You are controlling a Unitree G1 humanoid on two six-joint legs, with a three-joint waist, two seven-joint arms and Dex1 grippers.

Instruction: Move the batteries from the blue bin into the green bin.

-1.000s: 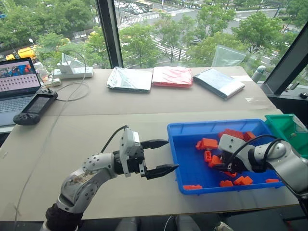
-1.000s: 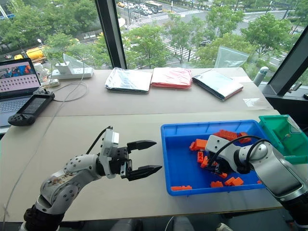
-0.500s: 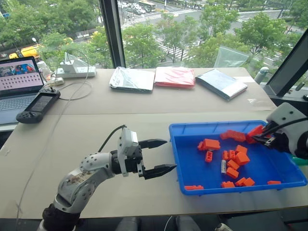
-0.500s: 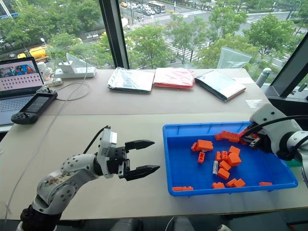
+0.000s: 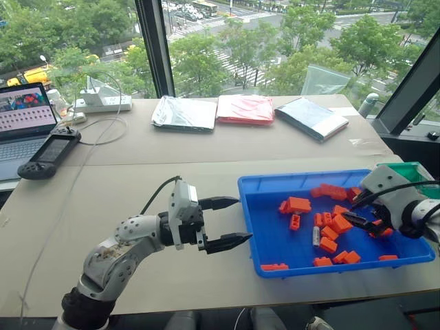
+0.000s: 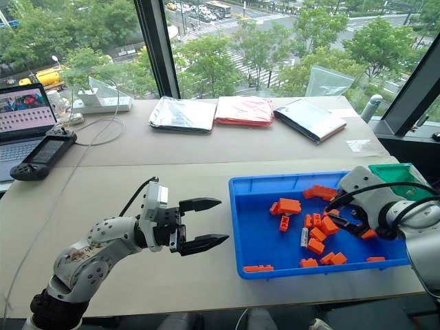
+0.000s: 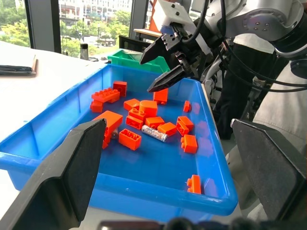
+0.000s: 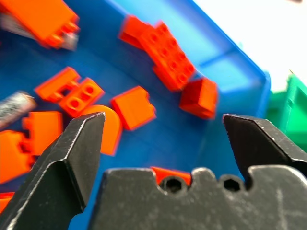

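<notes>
The right gripper (image 7: 163,64) is spread wide and empty, angled down over the right end of the blue bin (image 5: 265,237). The batteries (image 5: 328,232) lie loose on the bin floor; the green bin (image 5: 412,170) sits just beyond. They look light, rigid and smooth: pinch one across its round sides. The left gripper (image 5: 230,222) hangs level beside the bin, splayed and empty.

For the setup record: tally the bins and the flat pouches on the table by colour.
blue bin: 1
green bin: 1
silver pouches: 2
red pouch: 1
Total: 5
</notes>
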